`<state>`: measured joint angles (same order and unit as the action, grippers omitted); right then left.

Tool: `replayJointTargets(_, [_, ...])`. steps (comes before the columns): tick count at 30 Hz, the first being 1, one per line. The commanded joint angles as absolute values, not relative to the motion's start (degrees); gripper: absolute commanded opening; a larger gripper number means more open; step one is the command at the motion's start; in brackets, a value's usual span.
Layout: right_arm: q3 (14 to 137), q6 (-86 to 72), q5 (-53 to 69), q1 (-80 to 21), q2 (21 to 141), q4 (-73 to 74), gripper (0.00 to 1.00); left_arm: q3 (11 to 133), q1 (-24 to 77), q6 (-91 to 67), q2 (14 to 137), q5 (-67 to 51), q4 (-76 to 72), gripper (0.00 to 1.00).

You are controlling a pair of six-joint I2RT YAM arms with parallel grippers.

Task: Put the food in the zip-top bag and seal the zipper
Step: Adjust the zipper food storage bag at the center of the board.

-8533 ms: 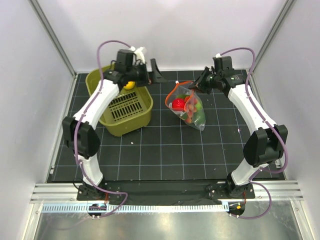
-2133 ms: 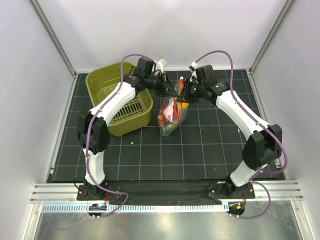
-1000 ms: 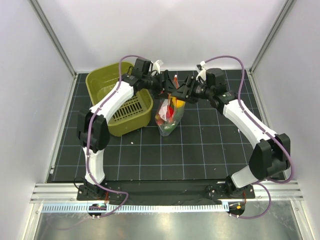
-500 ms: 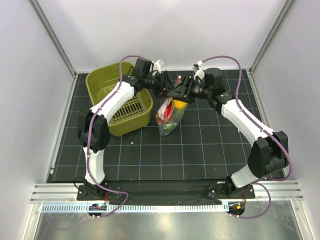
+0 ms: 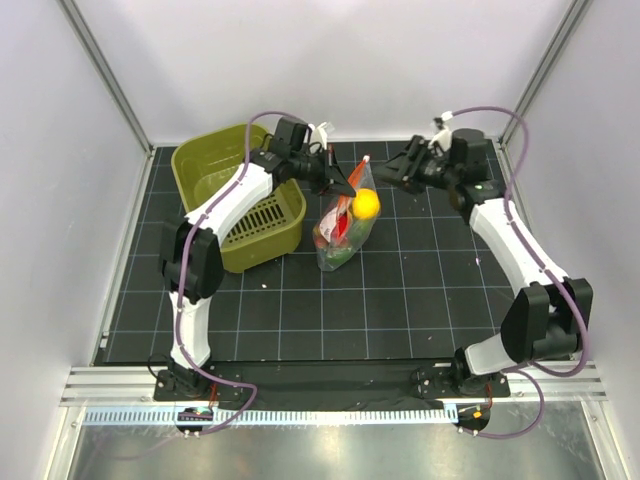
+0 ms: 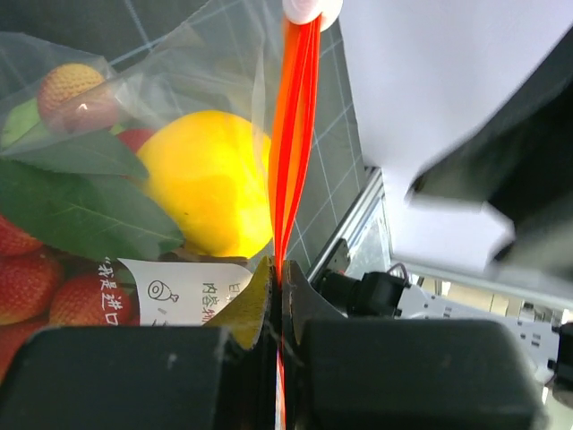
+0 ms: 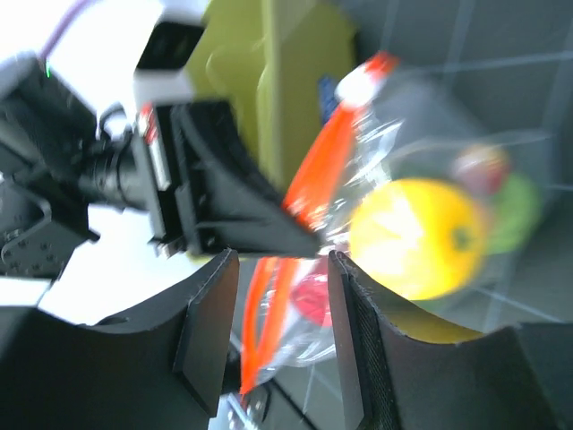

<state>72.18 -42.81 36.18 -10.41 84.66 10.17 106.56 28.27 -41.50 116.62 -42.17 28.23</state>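
The clear zip-top bag (image 5: 338,238) hangs upright over the mat, right of the basket. The food sits inside it: a yellow ball (image 5: 366,203) near the top, with red and green pieces below. My left gripper (image 5: 347,181) is shut on the red-orange zipper (image 6: 288,134), pinching the strip flat between its pads; the yellow ball (image 6: 206,193) and red berries (image 6: 36,287) show through the plastic. My right gripper (image 5: 386,172) stands open a little to the right of the bag, holding nothing. In its own view the zipper (image 7: 320,175) and the yellow ball (image 7: 416,237) lie beyond its open jaws.
The olive-green slotted basket (image 5: 215,170) stands at the back left, just left of the bag and under my left arm. White walls and metal frame posts close in the mat on three sides.
My left gripper has closed onto the zipper strip. My right gripper has drawn back to the right, away from the bag's mouth, uncovering the yellow ball.
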Motion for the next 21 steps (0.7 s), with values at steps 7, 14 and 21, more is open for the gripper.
replayJointTargets(7, [72.7,-25.1,38.4,-4.6,80.6,15.3,0.38,103.0,28.6,-40.9,113.8,-54.6,22.0,0.0])
replayJointTargets(14, [73.7,-16.2,51.2,-3.7,86.1,13.5,0.49,91.8,28.7,-51.3,108.0,-57.3,6.9,0.0])
replayJointTargets(21, [65.2,-22.0,52.4,-1.9,85.0,-8.5,0.69,90.4,28.6,-50.8,107.0,-58.3,6.8,0.0])
